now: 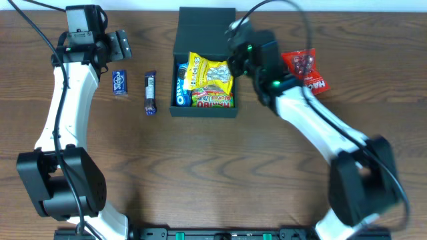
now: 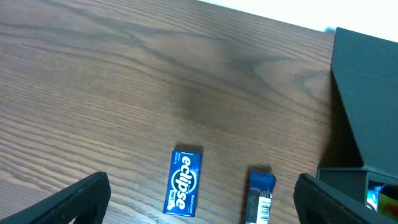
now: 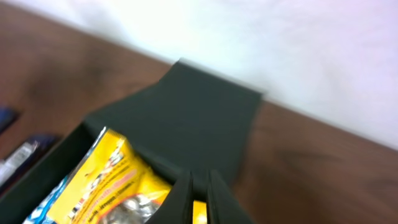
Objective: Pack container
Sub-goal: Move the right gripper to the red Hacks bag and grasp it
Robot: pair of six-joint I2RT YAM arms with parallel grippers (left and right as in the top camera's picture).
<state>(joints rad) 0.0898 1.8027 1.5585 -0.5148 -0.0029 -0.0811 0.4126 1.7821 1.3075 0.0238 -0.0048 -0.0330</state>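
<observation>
The dark green container (image 1: pixel 203 112) stands open at the back centre, its flap lid (image 1: pixel 207 17) laid back. Inside lie a yellow snack packet (image 1: pixel 208 72), a Haribo packet (image 1: pixel 212 100) and a blue Oreo pack (image 1: pixel 181 83). My right gripper (image 1: pixel 235 63) is over the box's right side; in the right wrist view its fingers (image 3: pixel 200 186) are shut above the yellow packet (image 3: pixel 99 180) and the lid (image 3: pixel 186 118). My left gripper (image 1: pixel 122 45) is open and empty; in the left wrist view (image 2: pixel 202 193) it is above a blue Eclipse pack (image 2: pixel 184 190).
The Eclipse pack (image 1: pixel 120 83) and a dark blue bar (image 1: pixel 151 93) lie left of the box; the bar also shows in the left wrist view (image 2: pixel 261 194). A red packet (image 1: pixel 307 70) lies right of the box, beside my right arm.
</observation>
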